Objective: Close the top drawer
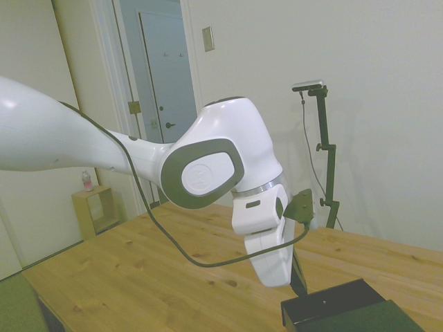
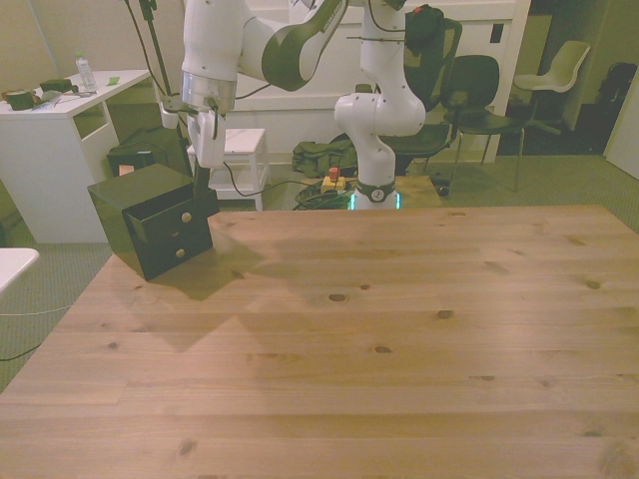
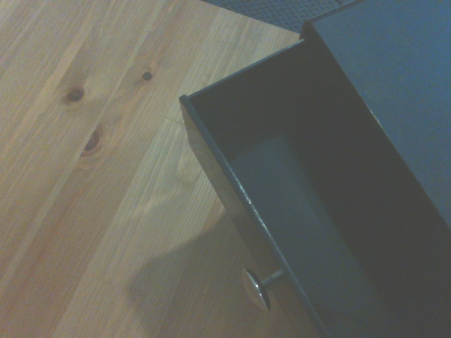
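End effector (image 2: 203,165) hangs just beside the open drawer (image 2: 165,215); whether its fingers are apart is unclear. Drawer juts from a black cabinet (image 2: 140,190) at the bench (image 2: 399,329) corner, front view's left. Likely light, rigid, free-sliding: push the flat front beside the knob (image 3: 256,287). Nothing blocks it.

No legible text — none anywhere

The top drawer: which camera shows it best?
The wrist view: the top drawer is seen from above, pulled open, its dark inside and round knob clear. The front view shows only its small front. The side view catches a corner beneath the arm.
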`<state>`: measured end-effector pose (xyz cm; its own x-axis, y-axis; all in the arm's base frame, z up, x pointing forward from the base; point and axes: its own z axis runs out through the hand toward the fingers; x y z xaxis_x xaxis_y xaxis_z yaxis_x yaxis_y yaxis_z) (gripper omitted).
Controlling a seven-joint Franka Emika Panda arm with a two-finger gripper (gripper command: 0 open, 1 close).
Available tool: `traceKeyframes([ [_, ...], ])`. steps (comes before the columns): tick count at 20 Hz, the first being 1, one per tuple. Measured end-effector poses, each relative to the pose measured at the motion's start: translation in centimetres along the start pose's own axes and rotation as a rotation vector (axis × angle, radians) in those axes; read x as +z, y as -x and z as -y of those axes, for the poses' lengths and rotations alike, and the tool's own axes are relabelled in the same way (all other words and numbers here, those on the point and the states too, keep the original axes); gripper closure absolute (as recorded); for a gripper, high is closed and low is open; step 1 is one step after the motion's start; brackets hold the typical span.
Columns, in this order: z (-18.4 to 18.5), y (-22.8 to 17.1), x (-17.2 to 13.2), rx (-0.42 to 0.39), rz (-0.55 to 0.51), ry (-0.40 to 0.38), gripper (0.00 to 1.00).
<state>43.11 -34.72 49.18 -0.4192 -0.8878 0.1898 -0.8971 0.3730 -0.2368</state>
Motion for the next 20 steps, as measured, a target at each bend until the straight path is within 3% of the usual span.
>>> traceKeyframes([
  [20,-2.5,-2.1,-0.6,0.052,0.021,0.049,1.0],
])
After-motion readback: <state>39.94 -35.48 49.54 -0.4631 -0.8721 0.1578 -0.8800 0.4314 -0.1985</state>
